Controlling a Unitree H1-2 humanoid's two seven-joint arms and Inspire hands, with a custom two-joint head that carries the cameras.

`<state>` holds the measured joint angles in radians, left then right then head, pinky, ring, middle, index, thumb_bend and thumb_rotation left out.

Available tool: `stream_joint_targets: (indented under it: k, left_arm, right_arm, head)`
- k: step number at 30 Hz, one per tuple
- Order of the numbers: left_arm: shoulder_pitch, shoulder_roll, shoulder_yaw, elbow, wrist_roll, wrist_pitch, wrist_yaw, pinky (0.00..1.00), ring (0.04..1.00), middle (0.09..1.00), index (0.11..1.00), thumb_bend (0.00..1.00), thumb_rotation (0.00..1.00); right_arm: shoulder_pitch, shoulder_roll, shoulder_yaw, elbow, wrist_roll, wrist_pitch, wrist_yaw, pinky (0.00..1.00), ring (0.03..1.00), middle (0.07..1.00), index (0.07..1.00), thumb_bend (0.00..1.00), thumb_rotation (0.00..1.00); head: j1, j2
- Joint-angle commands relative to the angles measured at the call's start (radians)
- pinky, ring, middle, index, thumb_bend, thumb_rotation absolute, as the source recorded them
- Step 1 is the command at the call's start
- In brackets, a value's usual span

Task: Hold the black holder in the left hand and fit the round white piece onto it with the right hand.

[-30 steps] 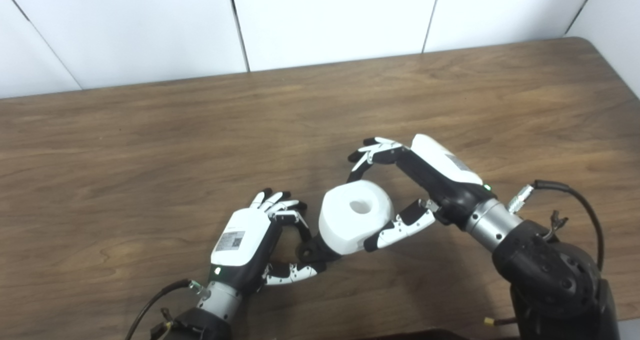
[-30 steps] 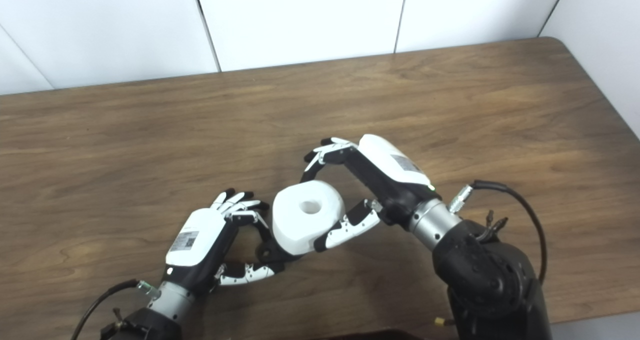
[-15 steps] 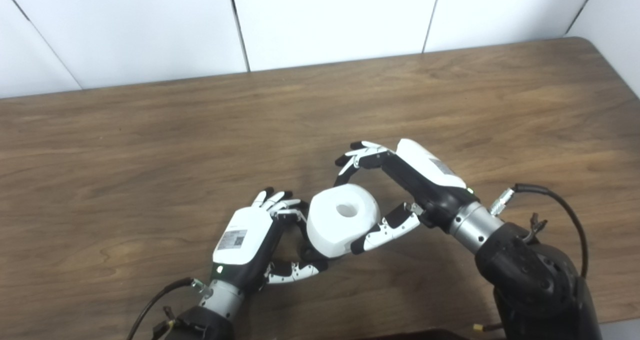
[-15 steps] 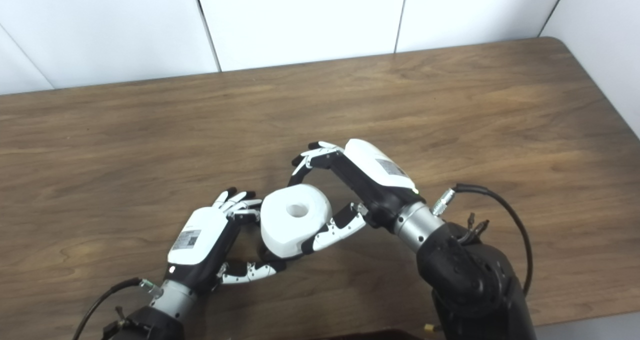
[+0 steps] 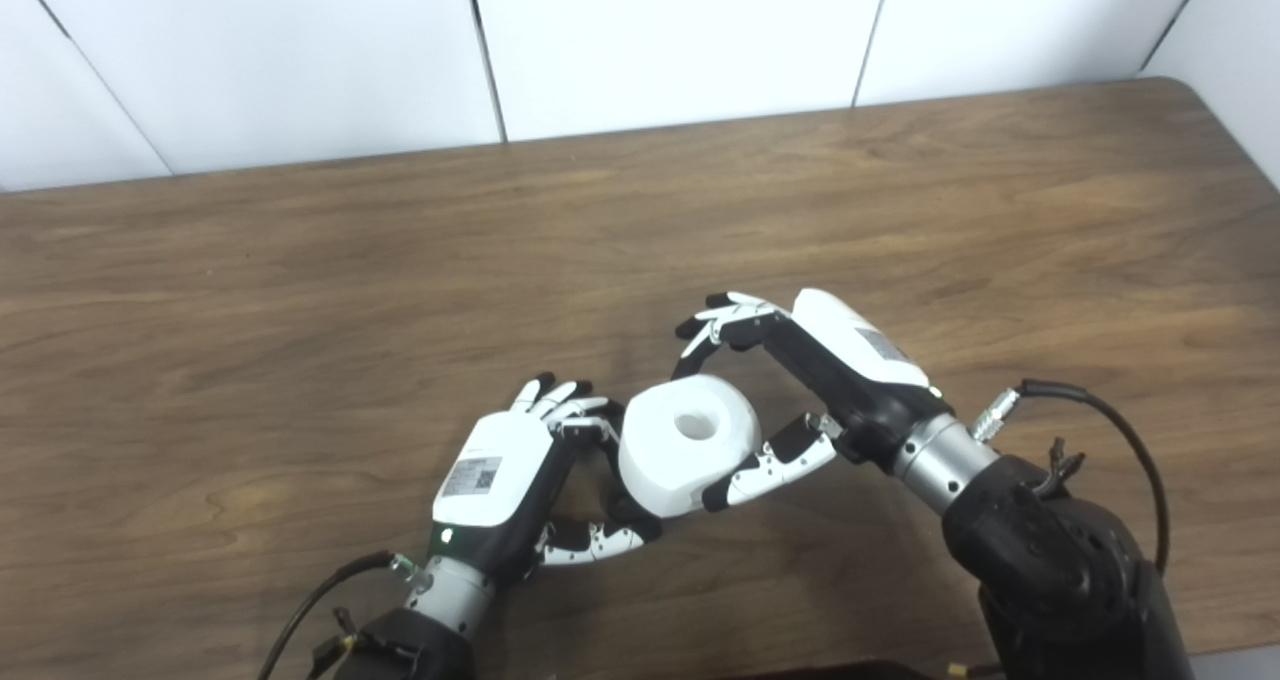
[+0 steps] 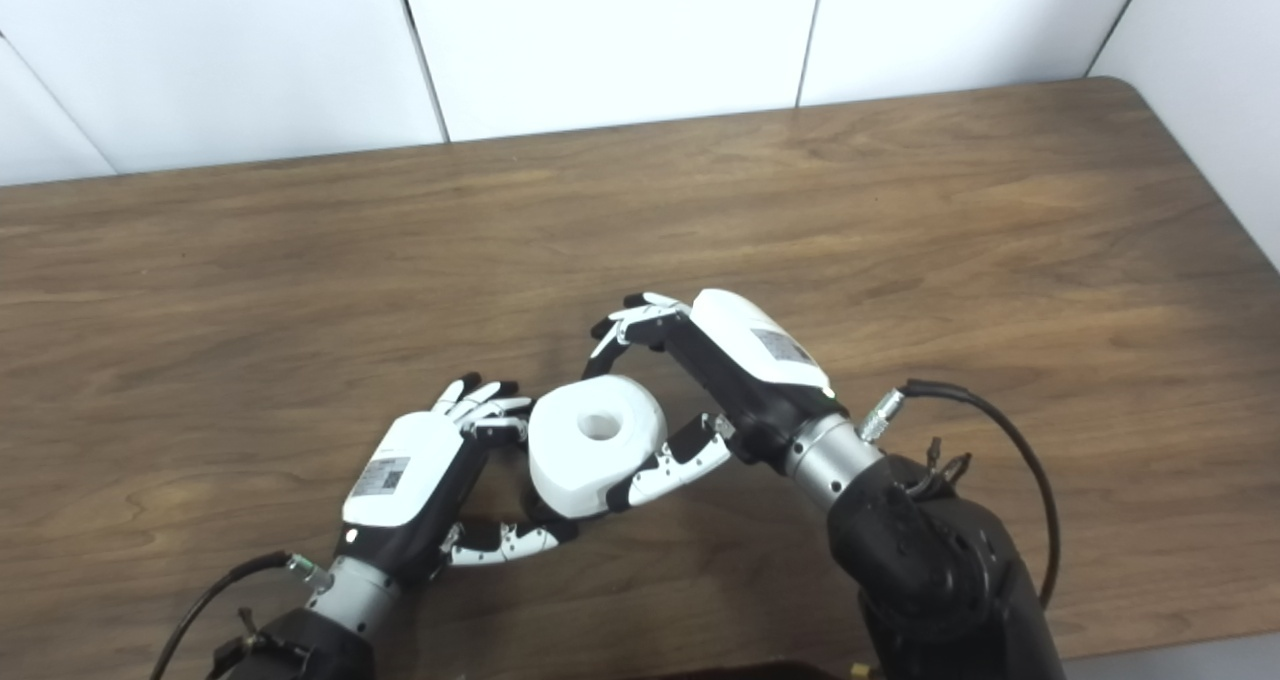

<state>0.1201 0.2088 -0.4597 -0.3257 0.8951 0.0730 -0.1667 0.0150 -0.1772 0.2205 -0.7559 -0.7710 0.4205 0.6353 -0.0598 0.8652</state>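
Above the counter (image 5: 300, 290), near its front edge, the round piece (image 5: 686, 443) sits between both hands. Left hand (image 5: 500, 480) lies left of it; right hand (image 5: 800, 380) right and behind.

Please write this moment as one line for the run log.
phase: fitting | left hand: shut on black holder, mostly hidden | right hand: shut on round white piece | seating: cannot tell
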Motion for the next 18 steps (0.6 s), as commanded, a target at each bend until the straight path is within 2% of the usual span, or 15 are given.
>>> stream_joint_targets:
  k: [1,18]
  left_arm:
    - [0.007,-0.001,-0.025,0.023,0.026,0.024,-0.064,1.0,0.911,0.801,0.487,0.52,0.05]
    - [0.002,-0.008,-0.028,0.025,0.038,0.026,-0.064,1.0,0.909,0.801,0.486,0.52,0.05]
  right_arm:
    - [-0.012,-0.001,0.006,-0.013,-0.001,-0.036,-0.028,0.78,0.923,0.804,0.482,0.52,0.13]
    - [0.007,-0.007,0.045,0.02,-0.026,-0.067,-0.081,0.79,0.918,0.787,0.482,0.52,0.13]
  head:
    - [-0.001,0.001]
    - [0.005,0.006]
